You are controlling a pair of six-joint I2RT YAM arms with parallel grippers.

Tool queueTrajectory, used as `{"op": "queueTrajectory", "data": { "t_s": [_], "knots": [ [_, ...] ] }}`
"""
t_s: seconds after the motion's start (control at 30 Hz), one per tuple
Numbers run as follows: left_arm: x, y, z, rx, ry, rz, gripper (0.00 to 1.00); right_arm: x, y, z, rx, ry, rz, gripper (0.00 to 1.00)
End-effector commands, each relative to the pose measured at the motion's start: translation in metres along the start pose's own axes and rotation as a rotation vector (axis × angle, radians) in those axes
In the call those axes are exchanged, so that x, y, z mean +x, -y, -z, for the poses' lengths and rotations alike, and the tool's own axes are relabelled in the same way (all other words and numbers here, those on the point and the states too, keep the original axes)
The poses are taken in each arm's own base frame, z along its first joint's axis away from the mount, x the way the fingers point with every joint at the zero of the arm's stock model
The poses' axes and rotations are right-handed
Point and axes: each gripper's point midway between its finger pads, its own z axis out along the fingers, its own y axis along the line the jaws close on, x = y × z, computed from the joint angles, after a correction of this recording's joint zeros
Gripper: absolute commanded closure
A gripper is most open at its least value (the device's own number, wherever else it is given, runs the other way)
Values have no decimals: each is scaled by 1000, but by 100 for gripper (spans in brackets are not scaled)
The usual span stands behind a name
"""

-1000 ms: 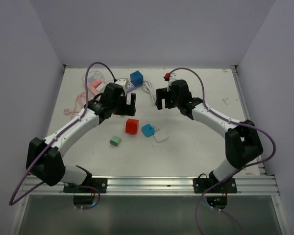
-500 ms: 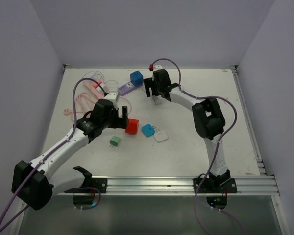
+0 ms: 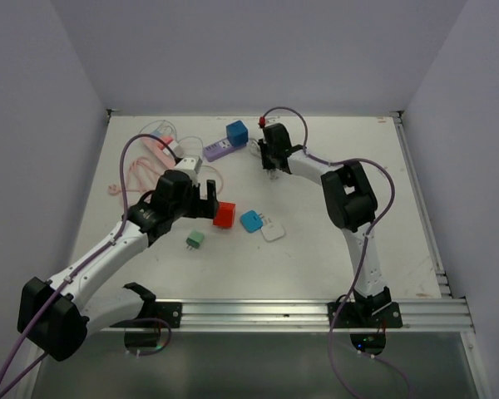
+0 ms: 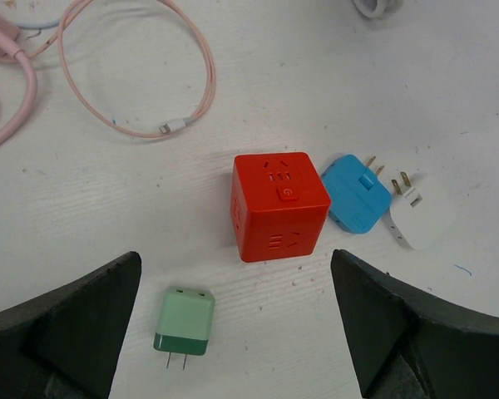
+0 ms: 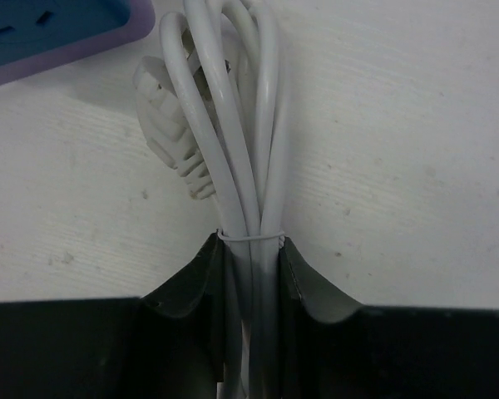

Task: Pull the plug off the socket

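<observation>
**Far centre:** your right gripper (image 5: 249, 249) is clamped on the bundled white cable (image 5: 241, 125). Its plug (image 5: 168, 116) lies beside the purple power strip (image 5: 66, 33), and it is not plugged in.

**Nearer, to the left:** your left gripper (image 4: 233, 278) hangs wide open and empty above the red cube socket (image 4: 279, 204).

The pull looks undone.
</observation>
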Motion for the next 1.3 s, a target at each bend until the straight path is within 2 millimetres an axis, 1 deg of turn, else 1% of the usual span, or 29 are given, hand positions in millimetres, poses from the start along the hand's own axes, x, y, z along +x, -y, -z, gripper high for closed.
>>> {"op": "queueTrajectory", "data": {
  "t_s": [0.0, 0.13, 0.17, 0.2, 0.23, 0.27, 0.33, 0.37, 0.4, 0.43, 0.47, 0.5, 0.53, 0.57, 0.6, 0.63, 0.67, 0.83, 0.87, 0.93, 0.97, 1.0, 1.03, 1.07, 1.1, 1.13, 1.17, 1.23, 1.27],
  "knots": [
    [-13, 8, -6, 37, 49, 6, 0, 0, 53, 27, 95, 2, -95, 100],
    [-16, 14, -9, 63, 53, 6, 0, 20, 82, 57, 171, -10, -140, 100],
    [-17, 16, -10, 70, 54, 5, 0, 41, 89, 61, 194, -49, -152, 100],
    [-18, 17, -12, 76, 53, 5, 0, 36, 93, 75, 206, -31, -166, 100],
    [-18, 19, -13, 84, 52, 4, 1, 44, 103, 81, 243, -43, -177, 100],
    [-21, 23, -13, 93, 60, -2, 0, 63, 108, 88, 263, -74, -185, 100],
    [-22, 27, -15, 100, 60, -13, 1, 67, 116, 108, 294, -73, -215, 100],
    [-23, 34, -15, 112, 63, -28, 0, 85, 119, 115, 313, -102, -225, 100],
    [-22, 37, -17, 111, 58, -41, 1, 93, 121, 122, 325, -122, -230, 100],
    [-22, 38, -19, 98, 61, -52, 0, 90, 122, 135, 328, -107, -247, 100],
    [-22, 51, -17, 117, 63, -77, 1, 106, 121, 141, 332, -137, -273, 100],
    [-18, 55, -21, 115, 51, -95, 0, 114, 119, 149, 326, -157, -287, 100],
    [-18, 60, -21, 112, 53, -109, 0, 112, 118, 160, 317, -141, -312, 100],
    [-16, 75, -20, 143, 53, -131, 0, 130, 116, 167, 315, -168, -344, 100],
    [-12, 81, -23, 156, 43, -137, 0, 136, 111, 172, 293, -177, -363, 100],
    [-12, 88, -23, 175, 43, -143, 0, 132, 110, 183, 277, -148, -384, 100],
    [-12, 100, -22, 206, 54, -154, 0, 149, 108, 188, 277, -172, -414, 100],
    [-4, 138, -31, 271, 56, -240, 1, 169, 87, 213, 155, -167, -500, 96],
    [-4, 154, -30, 300, 63, -260, 2, 179, 85, 217, 146, -180, -511, 95],
    [8, 168, -44, 302, 34, -303, 4, 175, 81, 226, 115, -151, -525, 93],
    [6, 186, -42, 331, 50, -322, 5, 178, 81, 229, 110, -149, -527, 92],
    [18, 192, -54, 321, 24, -358, 8, 176, 81, 232, 106, -135, -525, 91],
    [14, 201, -57, 313, 41, -375, 9, 176, 81, 234, 104, -130, -526, 91],
    [22, 213, -58, 324, 38, -406, 9, 176, 82, 236, 101, -128, -519, 91],
    [34, 214, -71, 299, 12, -444, 10, 176, 81, 238, 97, -126, -520, 91],
    [35, 226, -72, 310, 18, -461, 11, 177, 79, 239, 88, -129, -517, 91],
    [48, 226, -83, 288, -8, -488, 13, 177, 78, 239, 80, -132, -522, 91],
    [53, 230, -90, 265, -10, -507, 17, 177, 75, 240, 67, -129, -529, 90],
    [63, 227, -99, 241, -28, -522, 19, 178, 73, 240, 55, -131, -538, 90]
  ]
}}
